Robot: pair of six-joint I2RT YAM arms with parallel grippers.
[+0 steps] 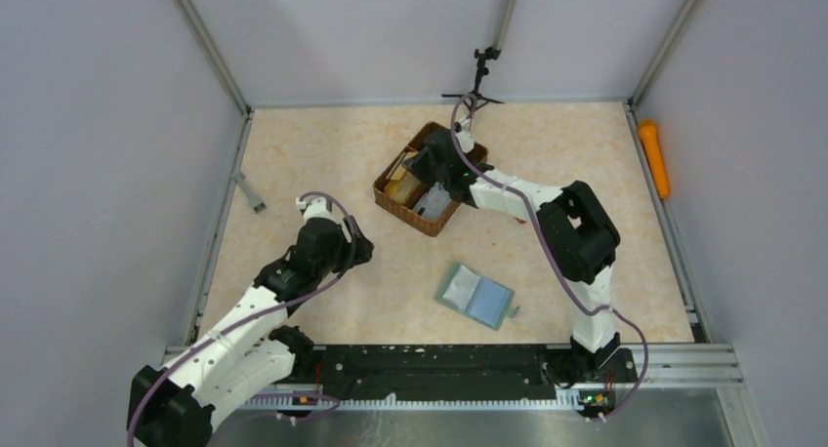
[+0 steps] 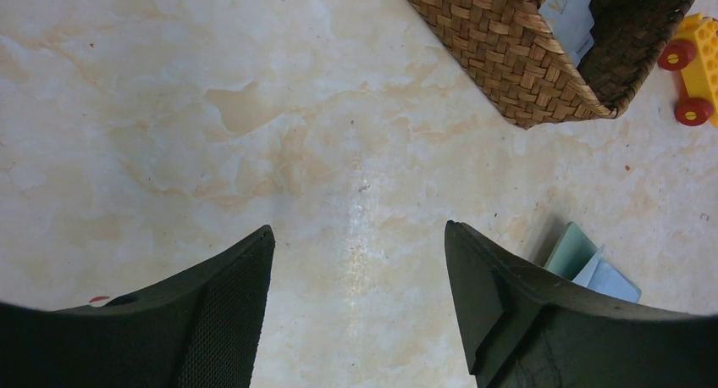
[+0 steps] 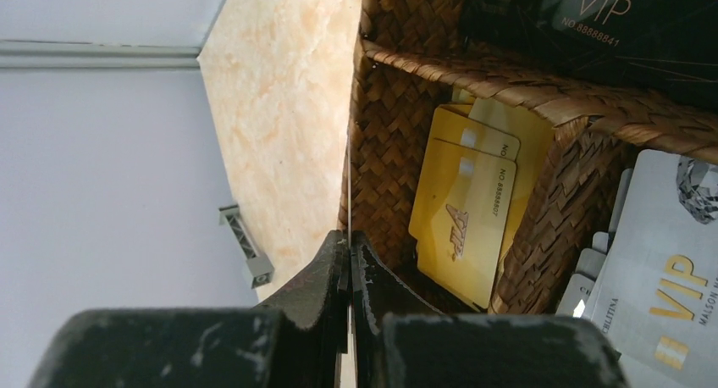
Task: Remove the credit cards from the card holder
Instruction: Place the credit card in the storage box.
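Thin card (image 3: pixel 348 180) pinched in right claw (image 3: pixel 349 237), over tray (image 3: pixel 396 142)

R of black right gripper (image 3: pixel 348 240): brown woven tray (image 3: pixel 406 32) w/ yellow cards (image 3: pixel 466 210), silver cards (image 3: pixel 669 261) w/ gold VIP print, black card (image 3: pixel 610 15) beyond; table (image 3: pixel 279 108) beige marbled.

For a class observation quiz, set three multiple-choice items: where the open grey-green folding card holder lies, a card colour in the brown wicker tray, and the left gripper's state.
1. The open grey-green folding card holder lies: A in the tray; B on the table; C in a gripper.
2. A card colour seen in the brown wicker tray: A yellow; B red; C green.
3. The left gripper is: A shut on a card; B open, empty; C shut, empty.
Answers: B, it lies flat on the tabletop; A, yellow cards fill one compartment; B, its fingers stand apart over bare table.
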